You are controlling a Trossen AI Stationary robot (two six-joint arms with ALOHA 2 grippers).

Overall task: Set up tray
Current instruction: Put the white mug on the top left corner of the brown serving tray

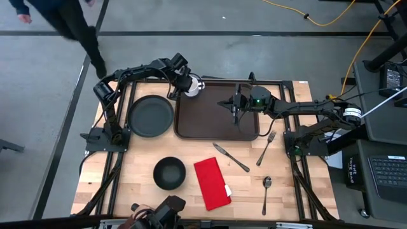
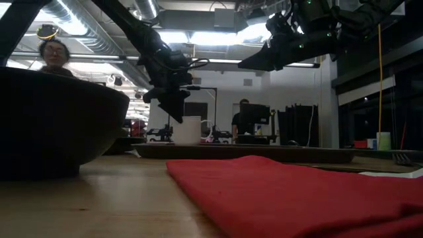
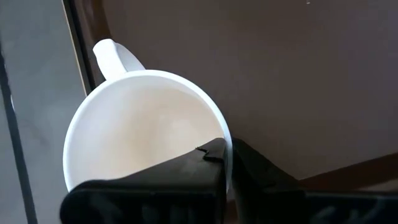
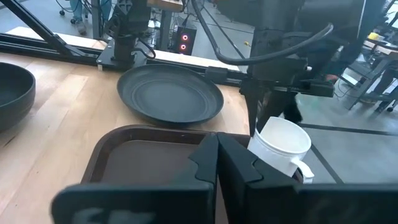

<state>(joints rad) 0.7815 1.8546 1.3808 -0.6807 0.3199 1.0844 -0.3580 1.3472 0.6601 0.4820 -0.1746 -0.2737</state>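
— What did the overhead camera show?
— The left gripper (image 1: pixel 186 83) was pinching the rim of a white ceramic mug (image 1: pixel 193 86) at the corner of the wide dark brown rectangular tray (image 1: pixel 216 124), the round black plate (image 1: pixel 151 116) just beside it. The right gripper (image 1: pixel 235 113) hung over the tray, fingers together, empty.

— And the wrist cameras?
— The left fingers (image 3: pixel 205 163) clamped the mug's wall (image 3: pixel 143 124) above the tray (image 3: pixel 280 74). The right's closed fingers (image 4: pixel 217 155) pointed at the mug (image 4: pixel 281 146).

Two dark jointed arms, black cables; right arm (image 1: pixel 299 108) shows green light.
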